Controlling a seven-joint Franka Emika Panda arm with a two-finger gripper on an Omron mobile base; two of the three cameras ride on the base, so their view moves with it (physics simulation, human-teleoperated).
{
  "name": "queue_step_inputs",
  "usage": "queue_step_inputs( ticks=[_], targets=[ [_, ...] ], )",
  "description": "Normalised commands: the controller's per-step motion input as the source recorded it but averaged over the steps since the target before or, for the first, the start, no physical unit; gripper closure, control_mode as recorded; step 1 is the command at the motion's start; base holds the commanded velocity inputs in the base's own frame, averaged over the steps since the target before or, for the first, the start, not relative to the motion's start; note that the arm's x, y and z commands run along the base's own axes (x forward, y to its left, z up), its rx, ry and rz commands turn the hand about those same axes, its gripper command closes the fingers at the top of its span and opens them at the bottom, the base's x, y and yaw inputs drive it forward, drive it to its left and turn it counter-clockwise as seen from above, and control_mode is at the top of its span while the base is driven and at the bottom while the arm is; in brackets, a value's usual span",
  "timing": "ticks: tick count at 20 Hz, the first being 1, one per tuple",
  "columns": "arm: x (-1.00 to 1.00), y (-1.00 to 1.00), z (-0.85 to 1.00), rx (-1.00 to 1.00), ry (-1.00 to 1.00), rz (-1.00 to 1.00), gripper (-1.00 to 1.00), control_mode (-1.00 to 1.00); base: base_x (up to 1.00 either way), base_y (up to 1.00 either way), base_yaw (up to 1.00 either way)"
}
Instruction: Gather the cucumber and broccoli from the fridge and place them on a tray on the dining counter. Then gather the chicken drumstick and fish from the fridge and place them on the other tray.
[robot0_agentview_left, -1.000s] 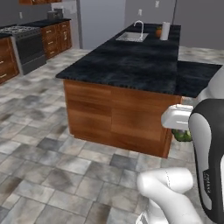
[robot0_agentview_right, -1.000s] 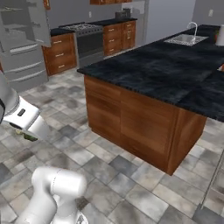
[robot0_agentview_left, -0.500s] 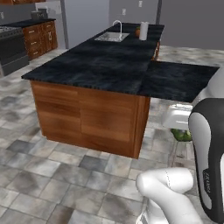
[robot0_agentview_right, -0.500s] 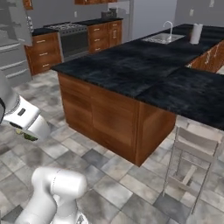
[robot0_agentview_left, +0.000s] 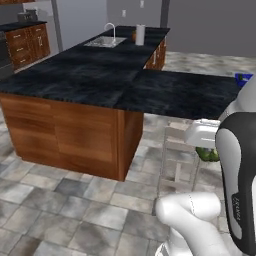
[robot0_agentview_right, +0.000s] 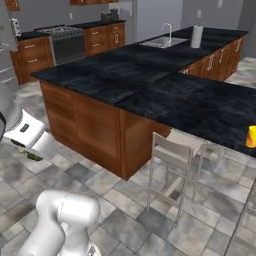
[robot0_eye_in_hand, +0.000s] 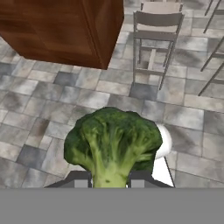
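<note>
My gripper is shut on the pale stem of the broccoli, whose lumpy green head rises between the finger tips over the tiled floor. From the base, the white hand hangs low beside the arm with a bit of green broccoli under it, also seen as broccoli on the other side. The dining counter is a black stone top ahead, joined to a wooden island; the same dining counter stretches to the right. A grey sliver of the fridge stands at the left edge. Cucumber, fish and chicken drumstick are out of view.
A pale chair stands tucked at the counter's near edge, the same chair between me and the top. A sink and a paper roll sit at the far end. A yellow object rests on the counter at right.
The whole scene has swung as the base moved: the island slid left, the black top and a chair came closer. The broccoli stays in the shut gripper.
</note>
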Motion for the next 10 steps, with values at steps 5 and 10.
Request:
queue_step_inputs(
  ticks=[5, 10],
  targets=[
    [0.00, 0.00, 0.00, 0.00, 0.00, 0.00, 1.00, 1.00, 0.00, -1.00, -0.03],
    [0.00, 0.00, 0.00, 0.00, 0.00, 0.00, 1.00, 1.00, 0.00, -1.00, -0.02]
  ],
)
